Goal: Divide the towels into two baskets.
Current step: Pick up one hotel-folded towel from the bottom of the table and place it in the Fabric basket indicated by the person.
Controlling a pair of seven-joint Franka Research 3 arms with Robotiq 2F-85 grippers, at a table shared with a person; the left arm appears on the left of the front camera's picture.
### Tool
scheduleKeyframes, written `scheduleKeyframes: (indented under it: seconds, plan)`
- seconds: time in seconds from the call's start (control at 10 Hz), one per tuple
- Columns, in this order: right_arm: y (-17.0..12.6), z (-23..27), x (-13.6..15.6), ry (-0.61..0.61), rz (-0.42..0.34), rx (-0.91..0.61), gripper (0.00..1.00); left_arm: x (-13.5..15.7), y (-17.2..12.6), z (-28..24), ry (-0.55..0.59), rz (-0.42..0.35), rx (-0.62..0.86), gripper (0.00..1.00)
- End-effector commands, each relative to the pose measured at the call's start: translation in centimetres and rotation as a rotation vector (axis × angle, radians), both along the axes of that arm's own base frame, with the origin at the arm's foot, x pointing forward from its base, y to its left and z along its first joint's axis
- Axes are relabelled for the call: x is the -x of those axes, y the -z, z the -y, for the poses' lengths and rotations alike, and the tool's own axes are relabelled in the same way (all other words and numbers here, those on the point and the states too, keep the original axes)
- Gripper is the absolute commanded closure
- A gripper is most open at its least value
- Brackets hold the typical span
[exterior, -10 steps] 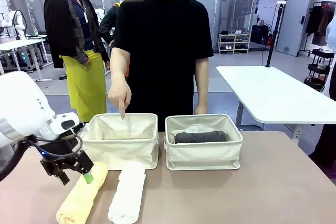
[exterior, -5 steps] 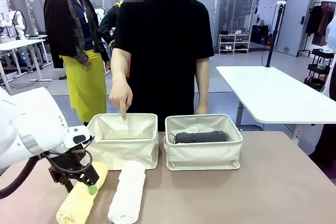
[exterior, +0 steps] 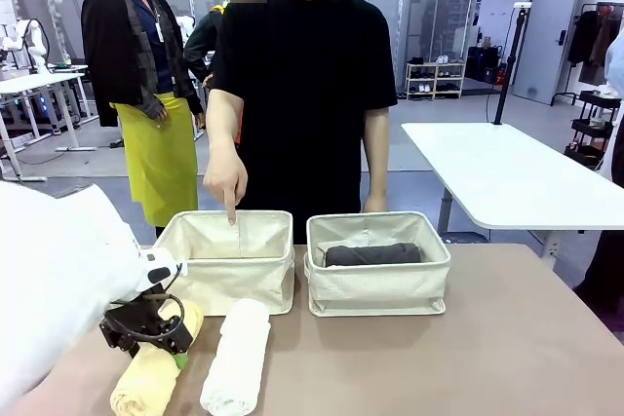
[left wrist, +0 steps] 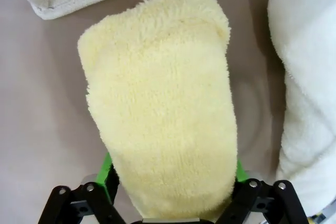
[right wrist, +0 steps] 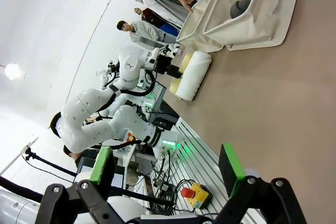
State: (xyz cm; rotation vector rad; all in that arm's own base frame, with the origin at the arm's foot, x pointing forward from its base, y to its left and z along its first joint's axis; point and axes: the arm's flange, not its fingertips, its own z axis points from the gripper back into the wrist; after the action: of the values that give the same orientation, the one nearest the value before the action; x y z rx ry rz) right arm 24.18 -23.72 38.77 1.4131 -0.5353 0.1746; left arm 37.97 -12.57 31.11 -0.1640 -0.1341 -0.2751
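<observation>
The pale yellow towel (exterior: 148, 377) lies on the table in front of the left basket (exterior: 229, 270). My left gripper (exterior: 146, 331) is down over its middle. Its green pads (left wrist: 107, 174) stand wide apart on either side of the pale yellow towel (left wrist: 163, 103), open. The white towel (exterior: 237, 358) lies just right of it. The dark grey towel (exterior: 372, 254) lies in the right basket (exterior: 378, 284). The cream-pink towel is out of view. My right gripper (right wrist: 167, 161) hangs open above the table with nothing between its fingers.
A person stands behind the baskets, and their hand (exterior: 226, 182) points a finger down into the left basket. A second white table (exterior: 507, 177) stands at the back right. Bare tabletop (exterior: 468, 358) stretches in front of the right basket.
My left gripper has come down and a little right, from above the yellow towel's far end to straddling its middle. The person's pointing hand has stayed in place.
</observation>
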Motion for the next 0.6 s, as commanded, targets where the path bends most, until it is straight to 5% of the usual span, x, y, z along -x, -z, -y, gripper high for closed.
scheduleKeyframes:
  seconds: [0.0,0.1,0.2,0.3,0.4,0.5]
  plan:
    - [-0.4,-0.1,0.4,0.000,-0.002,-0.005,0.00,9.8,1.0,-3.4,0.019,0.004,0.039,0.20]
    - [-0.4,-0.1,0.4,0.000,-0.002,-0.005,0.00,9.8,0.7,-3.6,0.010,0.011,0.041,0.40]
    - [-0.4,-0.1,0.4,0.000,-0.002,-0.005,0.00,9.9,0.6,-3.7,0.011,0.009,0.036,0.25]
    - [-0.4,-0.1,0.4,0.000,-0.002,-0.005,0.00,10.0,0.4,-3.8,0.011,-0.001,0.045,0.60]
    - [-0.4,-0.1,0.4,0.000,-0.002,-0.005,0.00,10.0,0.2,-3.8,0.002,-0.019,0.061,0.45]
    - [-0.4,-0.1,0.4,0.000,-0.002,-0.005,0.00,10.0,-0.1,-3.9,0.008,-0.021,0.066,0.80]
